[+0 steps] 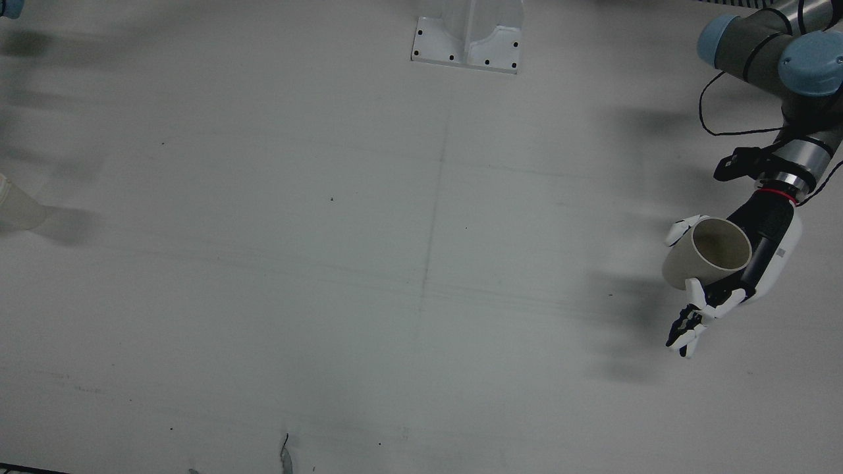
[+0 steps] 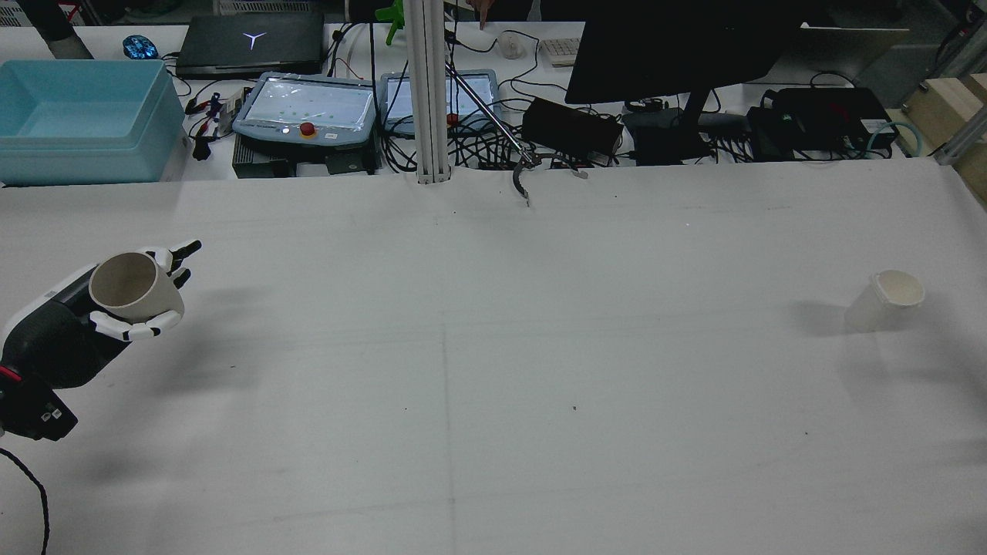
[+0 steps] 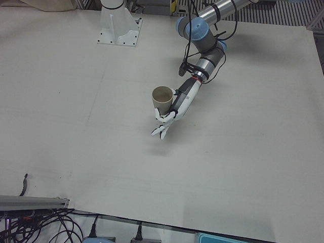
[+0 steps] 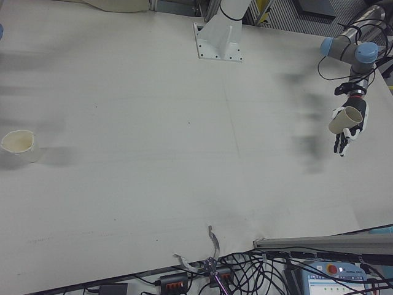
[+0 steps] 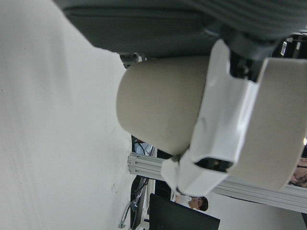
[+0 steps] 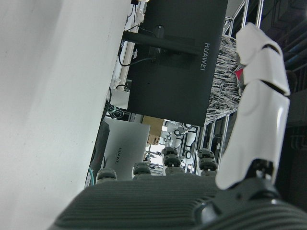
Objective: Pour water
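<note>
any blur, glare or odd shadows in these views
Front view: soft smeared shadows streak the white table, strongest beside the left hand holding the beige paper cup. Left hand view: that cup fills the frame, close and soft. Rear view: the translucent plastic cup is pale and low in contrast, with a faint shadow. Right hand view: the right hand is blurred, and the background is dim.

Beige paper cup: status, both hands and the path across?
Left hand shut on beige paper cup, lifted, upright. Right hand open, empty. Translucent plastic cup stands far across white table. Nothing between.
</note>
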Motion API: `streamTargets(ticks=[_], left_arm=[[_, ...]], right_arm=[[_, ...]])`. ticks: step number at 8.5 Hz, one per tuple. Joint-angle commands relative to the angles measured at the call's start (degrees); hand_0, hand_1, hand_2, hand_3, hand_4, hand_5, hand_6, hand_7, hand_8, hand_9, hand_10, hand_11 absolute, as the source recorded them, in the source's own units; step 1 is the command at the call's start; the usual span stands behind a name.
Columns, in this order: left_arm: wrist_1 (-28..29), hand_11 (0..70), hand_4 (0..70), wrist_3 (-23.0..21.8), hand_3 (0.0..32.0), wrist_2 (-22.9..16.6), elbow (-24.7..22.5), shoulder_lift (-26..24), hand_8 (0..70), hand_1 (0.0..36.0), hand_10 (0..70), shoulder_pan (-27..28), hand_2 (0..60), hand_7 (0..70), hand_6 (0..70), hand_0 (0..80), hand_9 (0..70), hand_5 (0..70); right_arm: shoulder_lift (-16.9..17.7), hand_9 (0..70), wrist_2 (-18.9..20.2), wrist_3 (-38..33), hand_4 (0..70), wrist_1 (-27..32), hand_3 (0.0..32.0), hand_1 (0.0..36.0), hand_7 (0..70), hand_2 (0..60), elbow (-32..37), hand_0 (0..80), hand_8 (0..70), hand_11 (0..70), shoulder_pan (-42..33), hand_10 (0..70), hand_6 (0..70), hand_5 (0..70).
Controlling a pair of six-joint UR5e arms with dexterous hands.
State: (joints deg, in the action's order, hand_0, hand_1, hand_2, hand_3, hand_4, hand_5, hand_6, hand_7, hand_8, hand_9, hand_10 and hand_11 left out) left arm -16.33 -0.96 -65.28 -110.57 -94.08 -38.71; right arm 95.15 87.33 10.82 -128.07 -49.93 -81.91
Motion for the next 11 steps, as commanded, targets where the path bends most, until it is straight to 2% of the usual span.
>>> streamTargets(ticks=[1, 2, 5, 8, 10, 11], left_arm=[[-0.1, 7.3, 35.3, 0.0, 0.0, 0.2, 0.3, -0.1, 1.3, 36.0, 1.8, 0.0, 60.0, 10.8, 11.8, 80.0, 0.7, 70.0], [-0.1, 7.2, 35.0, 0.0, 0.0, 0.1, 0.1, -0.1, 1.3, 36.0, 1.8, 0.0, 60.0, 10.7, 11.7, 80.0, 0.7, 70.0], [-0.2, 7.3, 34.8, 0.0, 0.0, 0.1, -0.4, -0.1, 1.3, 36.0, 1.8, 0.0, 60.0, 10.6, 11.5, 80.0, 0.7, 70.0], [-0.2, 7.2, 33.9, 0.0, 0.0, 0.1, -0.5, -0.1, 1.2, 36.0, 1.7, 0.0, 60.0, 10.5, 11.4, 80.0, 0.7, 70.0], [-0.2, 7.0, 33.9, 0.0, 0.0, 0.1, -0.5, -0.1, 1.2, 36.0, 1.6, 0.0, 60.0, 10.4, 11.2, 80.0, 0.6, 70.0], [-0.2, 7.2, 33.5, 0.0, 0.0, 0.2, -0.5, -0.1, 1.2, 36.0, 1.8, 0.0, 60.0, 10.4, 11.2, 80.0, 0.6, 70.0]], right_arm=[[-4.0, 0.0, 0.0, 3.0, 0.0, 1.1, 0.0, 27.1, 2.0, 20.0, 2.8, 56.0, 1.1, 0.0, 3.1, 0.0, 10.6, 7.7], [-4.0, 0.0, 0.0, 5.0, 0.0, 1.1, 0.0, 29.3, 1.1, 20.9, 2.3, 58.1, 1.0, 0.0, 5.0, 0.0, 10.0, 8.2], [-3.7, 0.0, 0.1, 5.9, 0.0, 1.1, 0.0, 31.3, 0.8, 21.1, 2.4, 59.9, 0.6, 0.0, 7.8, 0.0, 8.1, 8.4], [-3.7, 0.0, 0.1, 7.4, 0.0, 1.0, 0.0, 30.2, 0.0, 19.6, 2.0, 58.5, 0.5, 0.0, 10.7, 0.0, 7.5, 7.9], [-3.7, 0.0, 0.0, 7.6, 0.0, 0.8, 0.0, 32.2, 2.4, 20.6, 1.3, 60.5, 0.5, 0.0, 12.0, 0.0, 7.9, 8.4], [-3.7, 0.0, -0.1, 8.5, 0.0, 0.8, 0.0, 33.4, 5.9, 23.0, 0.5, 61.6, 0.8, 0.0, 13.1, 0.0, 9.2, 9.0]])
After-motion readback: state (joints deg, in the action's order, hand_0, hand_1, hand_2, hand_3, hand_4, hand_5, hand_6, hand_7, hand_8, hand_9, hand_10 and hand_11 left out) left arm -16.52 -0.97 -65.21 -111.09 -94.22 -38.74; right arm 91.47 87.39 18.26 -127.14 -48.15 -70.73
